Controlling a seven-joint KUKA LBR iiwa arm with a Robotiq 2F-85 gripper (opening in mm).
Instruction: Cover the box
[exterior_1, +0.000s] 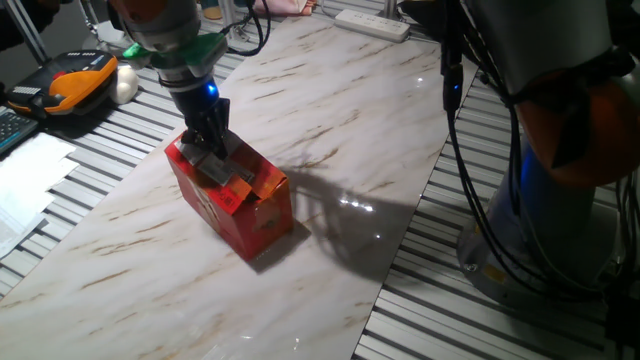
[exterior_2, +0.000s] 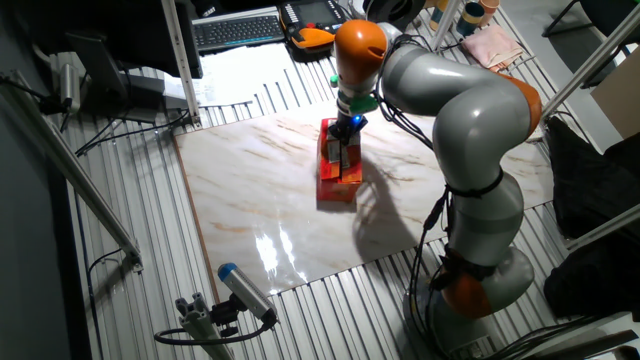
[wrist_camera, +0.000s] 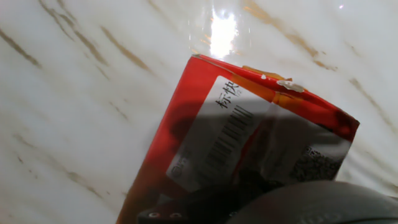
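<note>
The box (exterior_1: 235, 205) is a glossy red carton standing on the marble tabletop (exterior_1: 330, 130); it also shows in the other fixed view (exterior_2: 338, 180). My gripper (exterior_1: 212, 152) presses down on its top, and a top flap lies flat under the fingers (exterior_1: 205, 128). One flap at the right end (exterior_1: 268, 182) still sticks up a little. In the hand view the red flap with a white barcode label (wrist_camera: 217, 134) takes up the lower middle of the frame, very close. The fingers are shut, with nothing between them.
An orange and black device (exterior_1: 75, 80) and a white object (exterior_1: 126, 84) lie at the far left beyond the marble. A white power strip (exterior_1: 372, 22) lies at the back. Black cables (exterior_1: 470, 170) hang by the robot base at the right.
</note>
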